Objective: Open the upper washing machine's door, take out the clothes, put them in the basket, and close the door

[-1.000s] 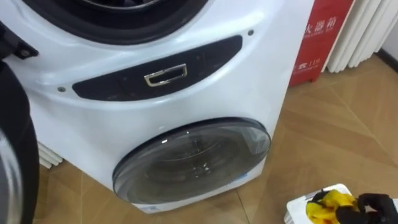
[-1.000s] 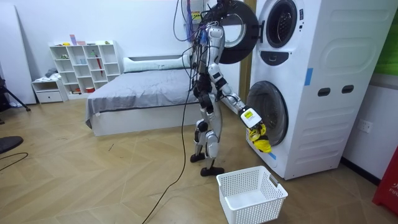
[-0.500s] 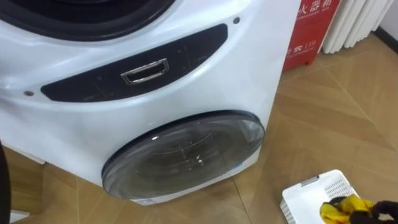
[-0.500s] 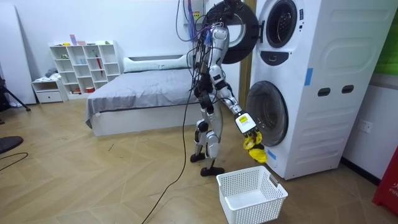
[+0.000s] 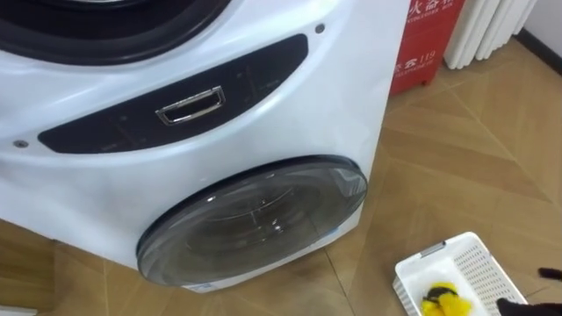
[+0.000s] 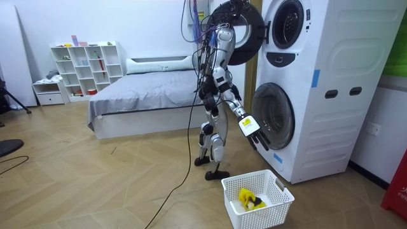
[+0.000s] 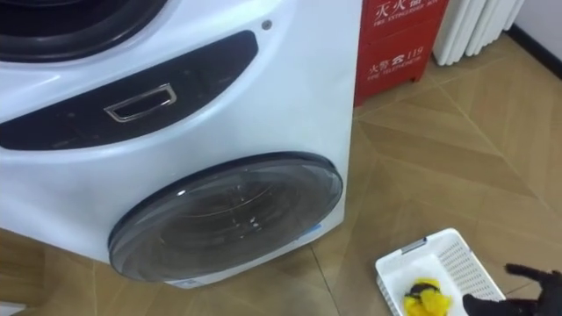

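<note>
Room view: robot stands facing the stacked washing machine (image 6: 305,95); upper door (image 6: 245,35) swung open; lower door (image 5: 255,219) closed
Right hand (image 6: 252,131): held out in front of the lower door, above the basket (image 6: 267,213); fingers (image 6: 259,141) spread straight, holding nothing
Clothes: yellow cloth (image 6: 248,198) lies inside the white basket; apart from the hand
Basket: on the wooden floor (image 5: 457,158), near the machine's foot

You're looking at a home bedroom doubling as laundry space: a made grey bed (image 6: 143,95) at centre left, a white cubby shelf (image 6: 87,69) at upper left, a herringbone wood floor (image 6: 95,184), and a stacked white washing machine (image 6: 318,89) at right.
</note>
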Motion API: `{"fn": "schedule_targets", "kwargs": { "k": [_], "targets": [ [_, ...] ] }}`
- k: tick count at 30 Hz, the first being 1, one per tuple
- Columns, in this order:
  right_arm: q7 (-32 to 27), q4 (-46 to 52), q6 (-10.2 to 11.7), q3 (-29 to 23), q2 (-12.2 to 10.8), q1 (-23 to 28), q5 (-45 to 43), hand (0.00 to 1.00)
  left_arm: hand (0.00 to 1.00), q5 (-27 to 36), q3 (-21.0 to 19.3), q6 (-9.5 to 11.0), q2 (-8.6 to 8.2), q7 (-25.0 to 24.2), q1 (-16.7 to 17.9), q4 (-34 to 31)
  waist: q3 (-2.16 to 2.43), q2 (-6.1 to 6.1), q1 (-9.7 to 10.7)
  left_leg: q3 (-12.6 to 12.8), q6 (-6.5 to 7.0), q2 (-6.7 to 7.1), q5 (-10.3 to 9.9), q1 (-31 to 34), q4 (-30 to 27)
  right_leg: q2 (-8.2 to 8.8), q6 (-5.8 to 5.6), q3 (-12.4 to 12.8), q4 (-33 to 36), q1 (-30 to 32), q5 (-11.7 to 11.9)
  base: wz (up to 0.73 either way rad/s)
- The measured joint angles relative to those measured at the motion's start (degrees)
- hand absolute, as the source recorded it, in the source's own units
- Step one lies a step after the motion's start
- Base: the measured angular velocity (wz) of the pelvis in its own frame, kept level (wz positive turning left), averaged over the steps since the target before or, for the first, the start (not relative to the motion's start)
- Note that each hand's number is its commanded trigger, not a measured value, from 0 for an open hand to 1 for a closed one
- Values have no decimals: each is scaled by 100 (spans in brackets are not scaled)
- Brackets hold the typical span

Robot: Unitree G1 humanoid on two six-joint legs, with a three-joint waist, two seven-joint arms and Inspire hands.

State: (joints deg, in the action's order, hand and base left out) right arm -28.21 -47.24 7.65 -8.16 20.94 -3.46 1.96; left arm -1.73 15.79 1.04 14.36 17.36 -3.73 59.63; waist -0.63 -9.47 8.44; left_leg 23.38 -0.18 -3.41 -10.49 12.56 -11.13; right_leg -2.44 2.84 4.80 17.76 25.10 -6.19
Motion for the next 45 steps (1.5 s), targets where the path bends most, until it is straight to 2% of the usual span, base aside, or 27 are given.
{"fn": "schedule_targets", "kwargs": {
  "k": [10, 16, 19, 20, 21, 22, 23, 25, 27, 28, 29, 30, 33, 35, 37, 39, 42, 45],
  "targets": [
    [9, 48, 58, -16, 0, 0, 3, 0, 0, -2, -1, 94, -16, 2, 82, -3, 11, -15, -3, 10, 0, -4, 0, -8, 0, -1, 2, -9, 8, -3, -1, 0],
    [53, 86, 114, -27, 1, 66, 231, 0, 0, 53, -34, 162, -16, -4, 288, -127, 8, -7, -16, -64, -1, -8, 0, -132, 22, -2, 8, -33, 8, -164, -6, 2],
    [141, 68, 131, -22, 0, 187, 368, 0, 0, 102, -154, 221, -16, -43, 450, -237, 1, 37, -13, -79, -1, -5, 0, -326, 39, 16, 7, -73, -10, -372, -56, 8],
    [239, -21, 170, -19, -2, 321, 474, 0, 0, 96, -207, 254, -16, -63, 495, -239, -16, 84, 26, -122, -1, -4, 0, -431, 52, 36, 11, -151, -27, -515, -102, 33],
    [388, -179, 180, -10, -21, 463, 528, 0, 0, 52, -285, 318, -15, -68, 586, -231, -28, 189, 37, -219, -3, 1, 1, -570, 106, 39, 22, -207, -58, -665, -147, 34],
    [464, -226, 178, -10, -41, 535, 564, 0, 0, -46, -350, 335, -15, -74, 650, -230, -13, 197, 21, -257, -8, -2, 4, -643, 132, 39, 34, -250, -84, -747, -159, 29],
    [605, -343, 181, -2, -95, 687, 668, 0, 0, -169, -476, 378, -9, -86, 789, -240, -13, 281, 37, -369, -15, -6, 8, -759, 154, 46, 51, -337, -133, -910, -191, 32],
    [820, -671, 134, 80, -202, 888, 819, 0, 0, -173, -564, 377, 1, -87, 969, -245, 32, 387, 30, -532, -17, -4, 7, -899, 155, 56, 63, -423, -134, -1103, -266, 33],
    [1155, -1210, -13, 108, -434, 1028, 1050, 0, 0, -306, -675, 324, -37, -147, 1205, -199, 53, 558, -26, -674, -18, -29, 6, -1085, 166, 75, 88, -620, -249, -1431, -288, 36],
    [1238, -1404, -38, 132, -479, 1039, 1147, 0, 0, -346, -682, 312, -47, -161, 1241, -174, 43, 598, -29, -735, -19, -31, 6, -1147, 175, 79, 94, -676, -300, -1544, -293, 49],
    [1388, -1745, -161, 144, -583, 1074, 1312, 0, 0, -488, -717, 296, -61, -172, 1306, -156, 36, 695, -76, -845, -23, -32, 3, -1250, 175, 87, 99, -763, -381, -1722, -313, 49],
    [1519, -1918, -265, 158, -674, 1127, 1414, 0, 0, -567, -796, 293, -88, -175, 1360, -148, 59, 749, -111, -920, -31, -37, -2, -1319, 177, 94, 99, -843, -473, -1861, -314, 46],
    [1843, -2149, -356, 279, -799, 1089, 1423, 0, 0, -575, -914, 204, -200, -184, 1383, 128, 58, 818, -138, -983, -54, -27, -16, -1481, 180, 132, 78, -1000, -634, -2113, -335, 28],
    [2026, -2303, -400, 416, -867, 992, 1401, 0, 0, -571, -918, 146, -225, -204, 1368, 244, 49, 848, -255, -1041, -59, -17, -19, -1602, 200, 133, 64, -1026, -718, -2278, -335, 13],
    [2198, -2367, -405, 472, -996, 956, 1389, 0, 0, -573, -974, 126, -238, -205, 1366, 244, 28, 904, -270, -1108, -69, -13, -25, -1707, 207, 137, 63, -1115, -762, -2460, -336, 26],
    [2398, -2371, -408, 479, -1174, 914, 1328, 0, 0, -564, -1139, 93, -324, -191, 1370, 254, 23, 941, -380, -1122, -70, -16, -26, -1831, 250, 124, 64, -1140, -820, -2602, -338, 8],
    [2626, -2363, -449, 663, -1230, 855, 1244, 0, 0, -564, -1144, 83, -424, -178, 1372, 248, 25, 947, -416, -1281, -72, -4, -28, -1833, 253, 130, 63, -1148, -826, -2628, -340, 5],
    [2779, -2369, -527, 702, -1259, 795, 1064, 0, 0, -567, -1144, 83, -428, -178, 1418, 242, 24, 967, -413, -1281, -72, -6, -28, -1834, 253, 129, 63, -1145, -822, -2645, -340, 0]
  ]
}}
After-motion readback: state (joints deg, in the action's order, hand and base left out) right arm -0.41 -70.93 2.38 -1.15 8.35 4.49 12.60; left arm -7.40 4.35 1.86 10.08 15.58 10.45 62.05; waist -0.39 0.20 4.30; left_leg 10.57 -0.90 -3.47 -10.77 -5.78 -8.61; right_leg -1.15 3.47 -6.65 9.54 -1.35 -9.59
